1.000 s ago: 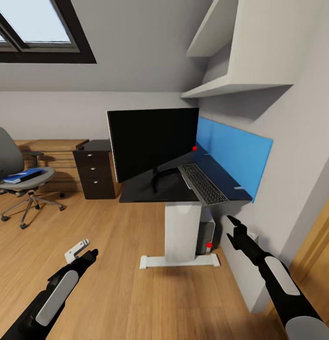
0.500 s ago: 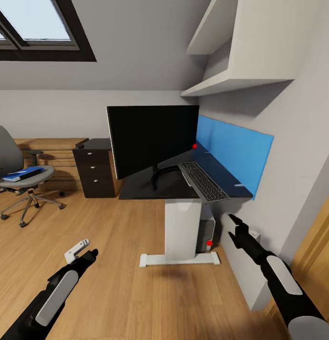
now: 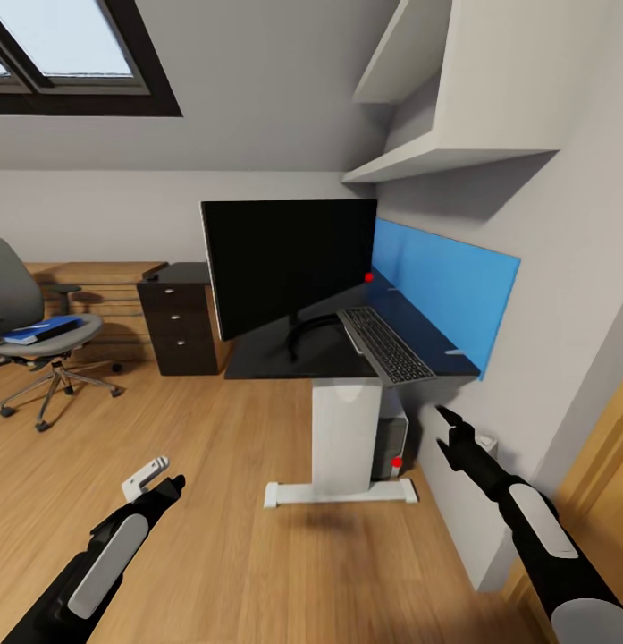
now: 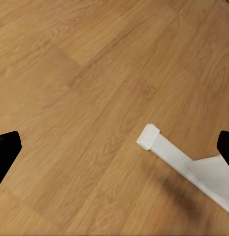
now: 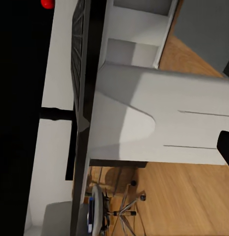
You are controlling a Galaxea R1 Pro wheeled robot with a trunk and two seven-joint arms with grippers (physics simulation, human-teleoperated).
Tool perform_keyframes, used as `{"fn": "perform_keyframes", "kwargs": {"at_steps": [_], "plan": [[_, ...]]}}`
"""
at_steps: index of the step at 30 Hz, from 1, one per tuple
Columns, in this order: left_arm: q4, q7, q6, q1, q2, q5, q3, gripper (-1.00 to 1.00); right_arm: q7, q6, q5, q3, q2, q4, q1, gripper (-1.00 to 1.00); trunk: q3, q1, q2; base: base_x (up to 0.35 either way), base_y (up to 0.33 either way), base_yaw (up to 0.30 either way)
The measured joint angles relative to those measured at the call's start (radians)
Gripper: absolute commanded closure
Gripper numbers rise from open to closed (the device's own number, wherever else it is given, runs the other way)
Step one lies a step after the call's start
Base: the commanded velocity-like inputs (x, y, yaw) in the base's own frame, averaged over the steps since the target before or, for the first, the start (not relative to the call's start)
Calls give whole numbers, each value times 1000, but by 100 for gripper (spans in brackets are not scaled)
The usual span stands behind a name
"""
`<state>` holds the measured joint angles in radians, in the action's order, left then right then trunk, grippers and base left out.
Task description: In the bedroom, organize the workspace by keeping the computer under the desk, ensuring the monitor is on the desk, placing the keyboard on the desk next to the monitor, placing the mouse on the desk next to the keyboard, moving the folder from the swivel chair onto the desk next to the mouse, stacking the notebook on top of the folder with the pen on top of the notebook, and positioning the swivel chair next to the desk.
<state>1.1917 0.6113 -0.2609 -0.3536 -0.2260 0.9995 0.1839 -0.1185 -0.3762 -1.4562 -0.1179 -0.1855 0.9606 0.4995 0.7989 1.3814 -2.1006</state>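
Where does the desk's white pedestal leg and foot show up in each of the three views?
Head view: white pedestal leg centre, under the dark desktop.
Left wrist view: its foot bar at right, on the wood floor.
Right wrist view: leg across the middle.
Shared landmark: the wood floor.

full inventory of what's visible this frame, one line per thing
monitor: 1, black, upright on the desk
keyboard: 1, grey with dark keys, on the desk beside the monitor, overhanging the near edge
desk: 1, black top, white leg and foot, against the wall
blue panel: 1, blue, along the desk's wall side
computer: 1, grey, on the floor under the desk
swivel chair: 1, grey, far left
folder: 1, blue, on the chair seat
drawer unit: 1, dark, left of the desk
shelves: 2, white, on the wall above the desk
left claw: 1, black and white, low over the floor
right claw: 1, black, near the computer
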Motion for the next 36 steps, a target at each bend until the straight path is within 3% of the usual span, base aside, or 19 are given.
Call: {"fn": "perform_keyframes", "kwargs": {"at_steps": [18, 26, 36], "plan": [[-4, 0, 0, 0, 0, 0, 1, -100, 1, 0, 2, 3, 0, -1, 0, -100, 0, 0, 0, 246, 0, 0], [-5, 0, 0, 0, 0, 0, 1, -100, 2, 0, 30, 3, 0, -2, 0, -100, 0, 0, 0, 291, 0, 0], [-6, 0, 0, 0, -1, 1, 1, -100, 2, 0, 37, 3, 0, -3, 0, -100, 0, 0, 0, 59, 0, 0]]}}
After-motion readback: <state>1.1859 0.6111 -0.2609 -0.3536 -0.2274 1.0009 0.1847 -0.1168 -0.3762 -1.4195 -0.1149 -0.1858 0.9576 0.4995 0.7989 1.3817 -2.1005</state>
